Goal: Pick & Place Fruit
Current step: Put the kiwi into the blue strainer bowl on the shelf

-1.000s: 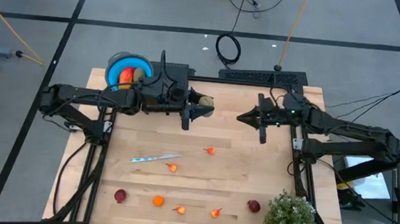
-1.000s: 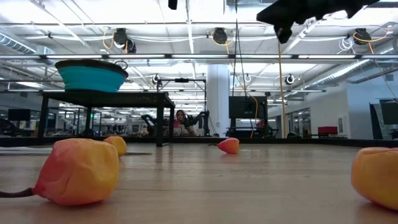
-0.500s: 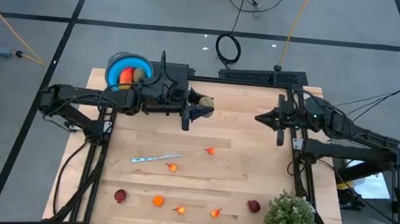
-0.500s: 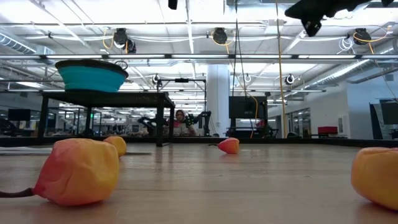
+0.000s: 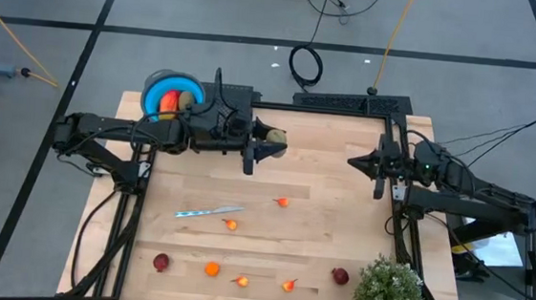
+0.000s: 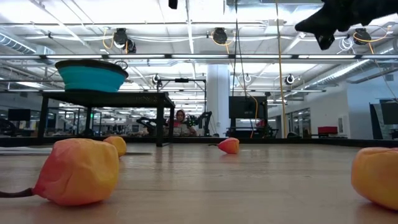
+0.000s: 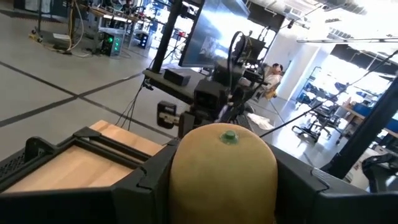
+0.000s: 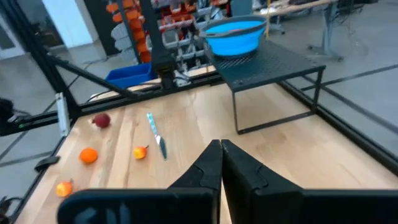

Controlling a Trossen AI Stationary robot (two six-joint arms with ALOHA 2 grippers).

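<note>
My left gripper [image 5: 270, 143] is over the far middle of the table, shut on a brown oval kiwi [image 5: 276, 134], which shows at the bottom middle of the left wrist view [image 7: 224, 171]. My right gripper [image 5: 351, 161] hangs shut and empty high over the table's right side [image 6: 323, 25] [image 8: 221, 163]. Small orange fruits [image 5: 283, 202] [image 5: 231, 225] lie mid-table. Several more lie along the near edge, among them dark red ones [image 5: 160, 261] [image 5: 340, 275] and an orange one [image 5: 212, 269]. The blue bowl [image 5: 170, 94] holds more fruit. My left gripper pinches the kiwi at its two sides [image 7: 177, 168] between both fingers [image 7: 140, 186]. The fingers come level from the table's left. The kiwi is lifted clear of the table, its stem end [image 7: 230, 135] facing toward the wrist.
The bowl stands on a black raised stand [image 8: 267, 65] at the far left corner. A silver knife [image 5: 208, 211] lies left of centre. A potted plant [image 5: 389, 294] stands at the near right corner. Bare wood [image 5: 329, 231] lies between the arms.
My right gripper has drawn back toward the table's right edge, staying high and shut. The left arm and the kiwi have kept still.
</note>
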